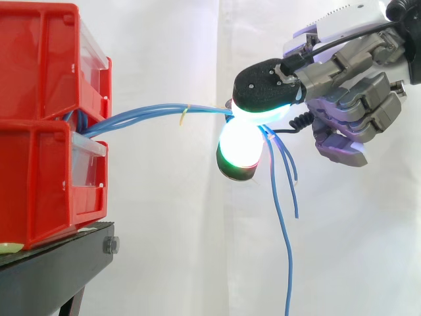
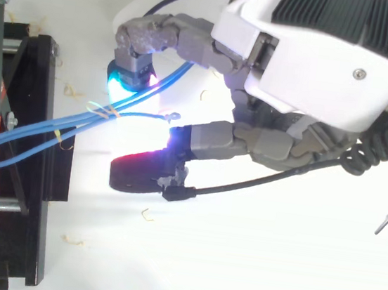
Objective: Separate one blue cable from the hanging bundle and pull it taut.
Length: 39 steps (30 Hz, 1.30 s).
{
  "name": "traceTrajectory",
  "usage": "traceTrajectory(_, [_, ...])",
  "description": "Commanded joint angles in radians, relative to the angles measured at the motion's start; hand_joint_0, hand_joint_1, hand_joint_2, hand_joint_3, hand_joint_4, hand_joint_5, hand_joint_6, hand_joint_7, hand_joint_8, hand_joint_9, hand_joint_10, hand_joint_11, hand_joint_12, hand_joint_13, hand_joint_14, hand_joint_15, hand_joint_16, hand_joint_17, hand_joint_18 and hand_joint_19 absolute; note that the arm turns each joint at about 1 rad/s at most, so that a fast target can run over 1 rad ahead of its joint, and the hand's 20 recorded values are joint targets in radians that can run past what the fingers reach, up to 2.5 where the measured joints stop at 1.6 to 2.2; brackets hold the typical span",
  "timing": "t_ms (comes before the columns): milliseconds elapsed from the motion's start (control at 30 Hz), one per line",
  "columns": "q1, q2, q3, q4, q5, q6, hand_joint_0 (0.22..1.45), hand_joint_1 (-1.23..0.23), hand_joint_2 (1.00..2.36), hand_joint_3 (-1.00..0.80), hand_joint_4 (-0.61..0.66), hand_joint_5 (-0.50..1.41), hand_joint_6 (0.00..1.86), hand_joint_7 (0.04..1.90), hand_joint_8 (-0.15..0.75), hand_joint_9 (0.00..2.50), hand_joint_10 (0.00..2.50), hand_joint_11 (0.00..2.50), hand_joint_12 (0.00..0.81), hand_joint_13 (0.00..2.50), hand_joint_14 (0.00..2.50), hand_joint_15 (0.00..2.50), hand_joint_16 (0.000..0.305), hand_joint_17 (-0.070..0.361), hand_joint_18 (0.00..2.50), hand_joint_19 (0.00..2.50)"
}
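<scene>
Pinching thin blue cables (image 1: 151, 110) in grey robot hand (image 1: 348, 99) right of red plastic bins (image 1: 39, 131); probably needing one strand isolated, holding nearly still.

Black stand (image 1: 56, 263) bears two stacked red bins (image 1: 39, 184).

Side cam level, top cam overhead, close; shared: hand (image 1: 345, 72), cables (image 1: 164, 108)

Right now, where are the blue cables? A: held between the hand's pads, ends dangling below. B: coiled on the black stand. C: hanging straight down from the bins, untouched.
A: the cables run across from the bins to the hand, pass between its glowing pads, and their loose ends drop below it.
</scene>
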Motion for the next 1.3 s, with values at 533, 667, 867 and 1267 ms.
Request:
traceTrajectory(533, [0.001, -0.001, 0.000, 0.004, 0.001, -0.003, 0.64, -0.37, 1.00, -0.50, 0.02, 0.14, 0.50, 1.18, -0.135, 2.50, 0.03, 1.74, 0.331, 2.27, 0.03, 1.30, 0.033, 0.075, 1.47, 0.78])
traceTrajectory(667, [0.002, 0.000, -0.002, 0.004, 0.004, -0.003, 0.72, -0.53, 1.00, -0.49, 0.03, 0.14, 0.50, 1.17, -0.147, 2.50, 0.03, 1.73, 0.348, 2.26, 0.03, 1.27, 0.033, 0.074, 1.46, 0.78])
traceTrajectory(867, [0.005, 0.000, -0.002, 0.019, 0.015, -0.004, 0.74, -0.61, 1.01, -0.34, 0.02, 0.14, 0.51, 1.18, -0.091, 2.50, 0.03, 1.74, 0.351, 2.24, 0.03, 1.28, 0.033, 0.075, 1.44, 0.79])
traceTrajectory(1267, [0.007, -0.001, -0.002, 0.070, 0.015, -0.021, 0.53, -0.66, 1.00, -0.18, 0.19, 0.13, 0.51, 1.25, 0.155, 2.50, 0.04, 1.53, 0.466, 2.23, 0.03, 1.14, 0.071, 0.159, 1.68, 0.62])
